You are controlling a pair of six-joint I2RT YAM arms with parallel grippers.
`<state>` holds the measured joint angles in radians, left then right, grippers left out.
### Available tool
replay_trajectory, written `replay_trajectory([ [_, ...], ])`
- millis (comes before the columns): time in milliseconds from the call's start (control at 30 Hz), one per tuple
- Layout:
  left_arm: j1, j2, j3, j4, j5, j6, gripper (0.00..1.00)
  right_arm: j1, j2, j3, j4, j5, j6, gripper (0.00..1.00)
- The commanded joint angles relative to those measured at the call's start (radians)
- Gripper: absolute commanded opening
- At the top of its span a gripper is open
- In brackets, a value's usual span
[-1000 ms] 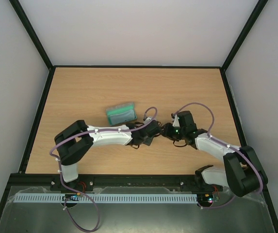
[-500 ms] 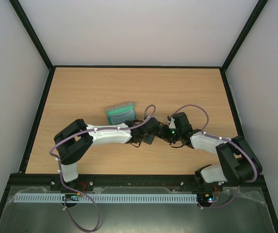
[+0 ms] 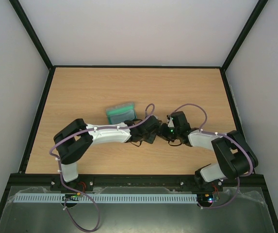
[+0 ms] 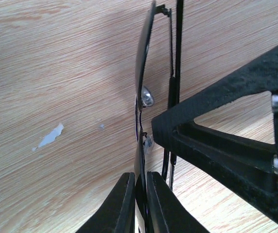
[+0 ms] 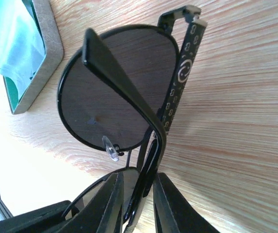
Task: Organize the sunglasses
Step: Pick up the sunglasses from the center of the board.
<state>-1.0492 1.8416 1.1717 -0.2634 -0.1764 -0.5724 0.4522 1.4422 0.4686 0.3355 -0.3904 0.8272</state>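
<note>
The sunglasses have round dark lenses, a thin black frame and patterned temple arms. They hang just above the wood between my two grippers, near the table's middle. My left gripper is shut on one lens, which the left wrist view shows edge-on. My right gripper comes in from the right and is pinched on the temple arms, which lie folded behind the lenses. One right finger fills the right side of the left wrist view. From above, both gripper heads nearly touch and hide most of the glasses.
An open grey case with green lining lies just behind and left of the grippers. Its grey rim shows in the right wrist view, with a light blue cloth inside. Black rails edge the table.
My right arm has slid left toward the left gripper, and its jaws have narrowed onto the temple arms. The left arm has stayed put with the glasses in its grip.
</note>
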Motion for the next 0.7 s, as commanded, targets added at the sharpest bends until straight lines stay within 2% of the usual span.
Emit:
replay_trajectory([
  [0, 0.005, -0.027, -0.012, 0.015, 0.033, -0.005, 0.11, 0.005, 0.013, 0.028, -0.005, 0.026, -0.009, 0.17],
  [200, 0.006, -0.034, -0.017, 0.028, 0.05, -0.004, 0.12, 0.005, 0.022, 0.042, -0.012, 0.041, -0.018, 0.05],
  [300, 0.01, -0.043, -0.021, 0.032, 0.055, -0.003, 0.14, 0.004, 0.034, 0.047, -0.007, 0.037, -0.019, 0.02],
  [367, 0.015, -0.051, -0.023, 0.03, 0.055, -0.001, 0.24, 0.005, 0.035, 0.049, -0.007, 0.037, -0.021, 0.01],
  [467, 0.028, -0.076, -0.034, 0.032, 0.053, -0.001, 0.31, 0.004, 0.033, 0.056, -0.023, 0.05, -0.033, 0.02],
  [533, 0.039, -0.103, -0.041, 0.032, 0.055, 0.001, 0.41, 0.004, 0.029, 0.064, -0.042, 0.065, -0.043, 0.02],
  [667, 0.067, -0.187, -0.053, 0.028, 0.044, -0.003, 0.5, 0.004, 0.02, 0.083, -0.079, 0.079, -0.059, 0.01],
])
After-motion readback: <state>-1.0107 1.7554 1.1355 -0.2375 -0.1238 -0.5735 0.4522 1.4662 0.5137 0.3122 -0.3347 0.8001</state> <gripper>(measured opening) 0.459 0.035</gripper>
